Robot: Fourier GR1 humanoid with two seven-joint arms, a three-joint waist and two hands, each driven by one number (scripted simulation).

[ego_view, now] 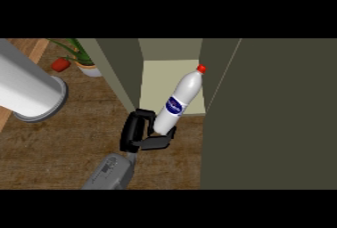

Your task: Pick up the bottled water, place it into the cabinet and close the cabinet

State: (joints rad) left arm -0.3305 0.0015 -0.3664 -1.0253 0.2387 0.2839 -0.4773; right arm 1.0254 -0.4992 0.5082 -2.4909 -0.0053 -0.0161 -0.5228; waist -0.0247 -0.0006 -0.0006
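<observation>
I am carrying the bottle [179, 99], gripped at its base by the left robot hand [139, 133], toward the open cabinet [172, 80]; next I judge it needs setting inside.

the white plastic water bottle with a red cap [181, 99] bears a blue oval label around its middle; its lettering cannot be read.
</observation>
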